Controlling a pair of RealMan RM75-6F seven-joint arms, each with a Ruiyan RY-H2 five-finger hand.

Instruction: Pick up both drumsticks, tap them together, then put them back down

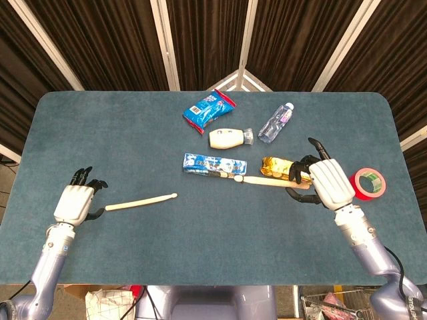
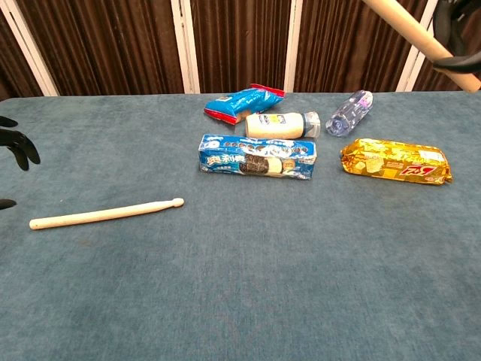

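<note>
Listing by size, we start with the table [image 1: 120, 133], blue-felted, which bears everything here.

Right hand [image 1: 323, 183]: we hold it raised above the table's right side, fingers wrapped round the butt of one drumstick [image 1: 270, 181]. The stick juts toward the centre, tip over the near edge of the cookie pack [image 1: 215, 165]; in the chest view it crosses the top right corner, well clear of the felt. We judge it is kept aloft to wait for its partner.

Left hand [image 1: 75, 201]: empty, fingers spread, just beside the butt of the second stick [image 1: 141, 201], apparently not touching it. We take the spread as readiness for a grasp not yet made.

Second stick: flat on the felt, left of centre, tip pointing right, apart from all clutter, so it is open to a pick.

Lesser items, none part of the job:
- cookie pack, centre
- gold snack bag [image 1: 283, 168], just beside the right hand
- blue snack bag [image 1: 209, 111], far side
- water bottle [image 1: 276, 122], lying down
- small white bottle [image 1: 230, 138], lying down
- red tape roll [image 1: 368, 183], right edge
</note>
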